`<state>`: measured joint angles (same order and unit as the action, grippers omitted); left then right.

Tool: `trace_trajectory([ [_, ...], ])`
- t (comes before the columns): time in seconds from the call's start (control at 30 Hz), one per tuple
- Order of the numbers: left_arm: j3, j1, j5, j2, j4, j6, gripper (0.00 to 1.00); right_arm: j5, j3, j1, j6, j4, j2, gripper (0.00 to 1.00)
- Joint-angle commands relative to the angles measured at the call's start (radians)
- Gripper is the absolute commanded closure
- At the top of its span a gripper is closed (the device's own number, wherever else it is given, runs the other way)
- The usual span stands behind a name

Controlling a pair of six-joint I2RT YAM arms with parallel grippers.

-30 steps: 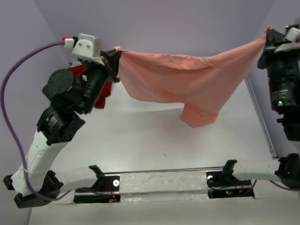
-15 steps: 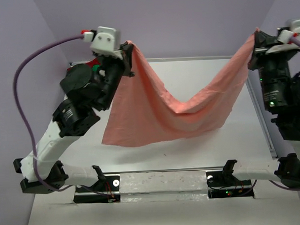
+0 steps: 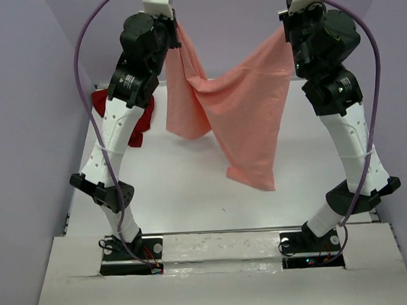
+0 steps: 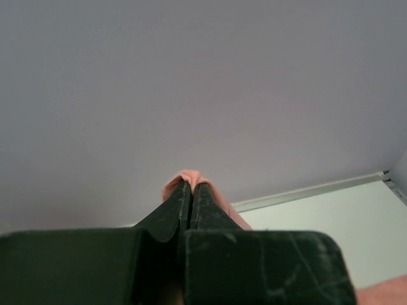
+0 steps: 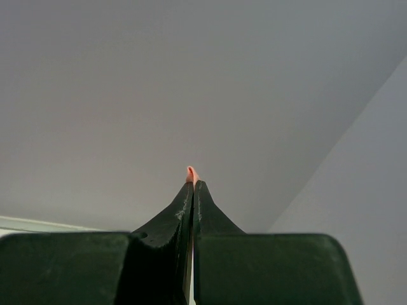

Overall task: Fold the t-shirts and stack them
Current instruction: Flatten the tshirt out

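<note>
Over the white table [image 3: 191, 193], the pink t-shirt [image 3: 245, 111] hangs high between both arms. The left gripper [image 4: 192, 185] and the right gripper [image 5: 193, 182] each pinch its top edge tight. The dark red t-shirt [image 3: 147, 122] lies behind the left arm.

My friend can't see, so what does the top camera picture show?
Raised high, the left gripper and right gripper each pinch an edge of a salmon-pink t-shirt that sags between them over the white table. A dark red t-shirt lies behind the left arm.
</note>
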<state>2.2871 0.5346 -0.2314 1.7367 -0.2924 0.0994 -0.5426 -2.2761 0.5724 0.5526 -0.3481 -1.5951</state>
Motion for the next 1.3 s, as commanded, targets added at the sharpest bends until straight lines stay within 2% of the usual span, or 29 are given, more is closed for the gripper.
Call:
trace_trajectory([
  [0.0,0.176,-0.097,0.135,0.064,0.027,-0.030,1.00,0.156,-0.125,-0.113,-0.106,-0.008,-0.023,1.00],
  [0.1,0.210,-0.168,0.176,0.107,0.033,-0.062,1.00,0.200,-0.125,-0.199,-0.147,-0.022,-0.061,1.00],
  [0.2,0.200,-0.191,0.179,0.092,0.035,-0.064,1.00,0.194,-0.085,-0.210,-0.146,-0.022,-0.052,1.00],
  [0.4,0.013,-0.191,0.161,-0.064,0.071,-0.055,1.00,0.159,0.044,-0.210,-0.132,0.003,0.067,1.00],
  [0.47,-0.067,-0.189,0.156,-0.110,0.087,-0.058,1.00,0.130,0.094,-0.195,-0.109,0.029,0.153,1.00],
  [0.53,-0.115,-0.186,0.152,-0.182,0.090,-0.058,1.00,0.078,0.162,-0.114,-0.068,0.067,0.231,1.00],
  [0.63,-0.190,-0.160,0.115,-0.273,0.090,-0.049,1.00,-0.097,0.193,0.039,0.081,0.115,0.286,1.00],
  [0.67,-0.205,-0.139,0.090,-0.313,0.073,-0.040,1.00,-0.196,0.219,0.152,0.190,0.186,0.314,1.00],
  [0.73,-0.225,-0.113,0.031,-0.351,0.052,-0.033,1.00,-0.299,0.249,0.257,0.321,0.327,0.330,1.00],
  [0.77,-0.232,-0.101,0.020,-0.371,0.032,-0.030,1.00,-0.337,0.268,0.335,0.449,0.403,0.357,1.00],
  [0.83,-0.257,-0.068,-0.005,-0.433,0.007,-0.030,1.00,-0.408,0.276,0.433,0.548,0.478,0.391,1.00],
  [0.93,-0.300,-0.027,-0.042,-0.520,-0.004,-0.023,1.00,-0.474,0.331,0.486,0.689,0.611,0.414,1.00],
  [0.97,-0.322,-0.019,-0.061,-0.537,-0.016,-0.020,1.00,-0.497,0.366,0.501,0.766,0.718,0.420,1.00],
  [1.07,-0.350,-0.015,-0.097,-0.592,-0.034,-0.020,1.00,-0.517,0.372,0.555,0.799,0.768,0.425,1.00],
  [1.17,-0.390,-0.013,-0.114,-0.634,-0.044,-0.017,1.00,-0.536,0.400,0.570,0.924,0.908,0.408,1.00],
  [1.27,-0.437,-0.013,-0.128,-0.648,-0.036,-0.018,1.00,-0.531,0.380,0.580,0.958,0.942,0.379,1.00],
])
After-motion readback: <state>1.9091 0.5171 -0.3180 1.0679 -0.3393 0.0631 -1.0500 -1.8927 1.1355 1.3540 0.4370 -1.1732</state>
